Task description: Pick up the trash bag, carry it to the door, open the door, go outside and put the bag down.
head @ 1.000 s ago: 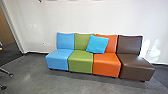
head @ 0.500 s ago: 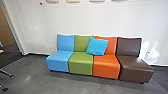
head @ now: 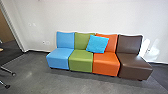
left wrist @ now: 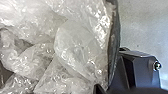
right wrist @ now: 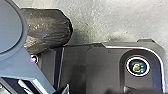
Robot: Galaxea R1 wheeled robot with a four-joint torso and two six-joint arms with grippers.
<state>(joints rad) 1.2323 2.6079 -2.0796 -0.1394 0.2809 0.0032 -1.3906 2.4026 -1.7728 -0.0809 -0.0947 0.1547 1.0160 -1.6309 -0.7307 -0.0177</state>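
White wall spans most of the head view, with bright patches of light at its right end. Below it lies a dark grey floor. Four armless seats stand in a row against the wall, side by side: blue, green, orange and brown, from left to right. At the left, a pale frame borders an opening with a brown surface beyond.

The trash bag is down by the robot's base, above grey floor, its dark, creased, shiny skin showing in the right wrist view. Close to the left wrist camera is a heap of crumpled clear plastic with a dark edge along one side. I cannot tell whether the left gripper or the right gripper is clenched or released, or what either grasps.

A turquoise cushion leans, tilted, across the green and orange backrests. Chair legs poke in at the left, and a small outlet sits low on the wall.
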